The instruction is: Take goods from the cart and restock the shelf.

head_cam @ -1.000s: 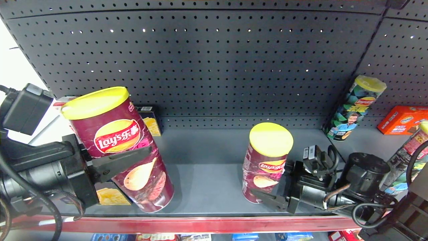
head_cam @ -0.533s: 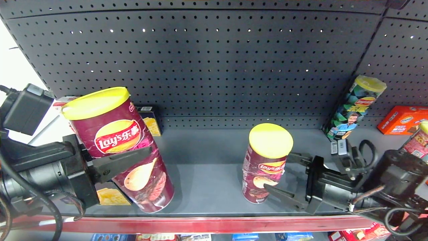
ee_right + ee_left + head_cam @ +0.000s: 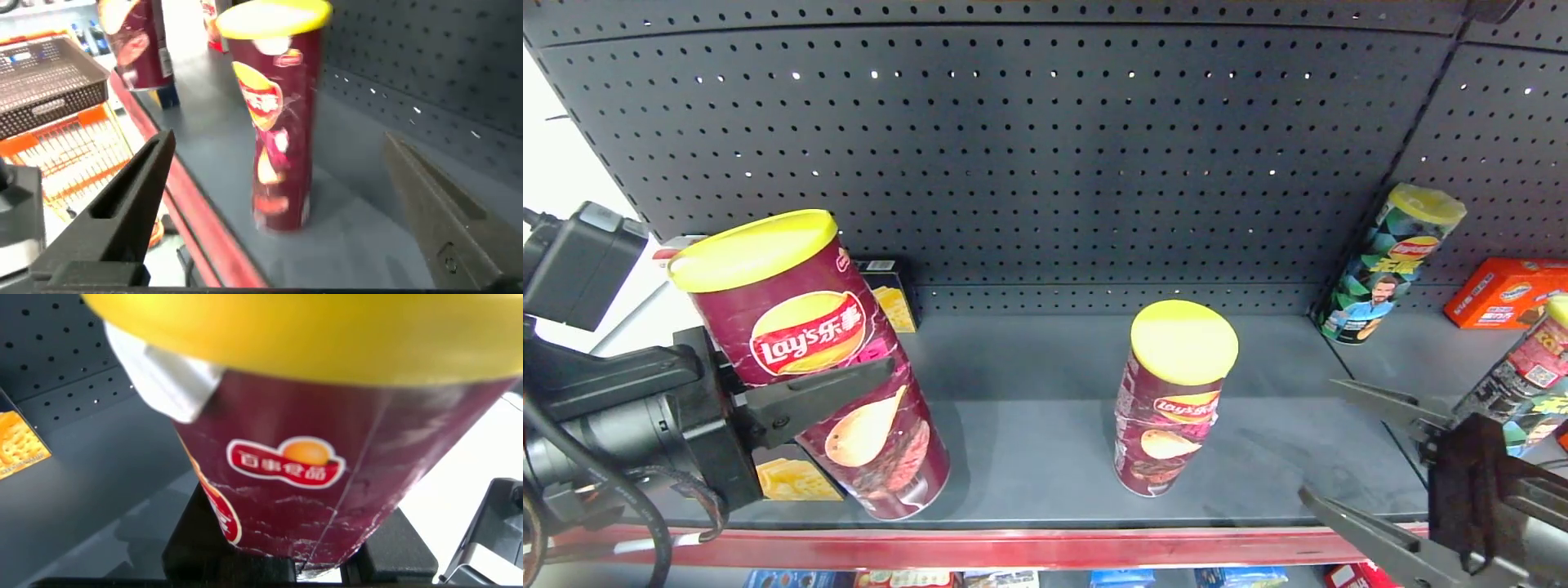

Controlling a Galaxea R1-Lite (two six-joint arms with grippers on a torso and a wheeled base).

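Fingers (image 3: 1380, 404) on right gripper (image 3: 1316, 438) gape, released, at shelf (image 3: 1029, 408) red lip (image 3: 1013, 547); left gripper (image 3: 805, 359) grasps 1 maroon, yellow-lidded can (image 3: 784, 286).

Left gripper (image 3: 837, 371), lower left of frame, clamps its fingers (image 3: 809, 398) on a chips can (image 3: 800, 327); right gripper (image 3: 1319, 439), lower right, gapes wide.

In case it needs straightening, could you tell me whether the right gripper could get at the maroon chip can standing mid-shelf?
Probably yes: the right gripper is open beside the maroon chip can, with only bare shelf between them and nothing in the way.
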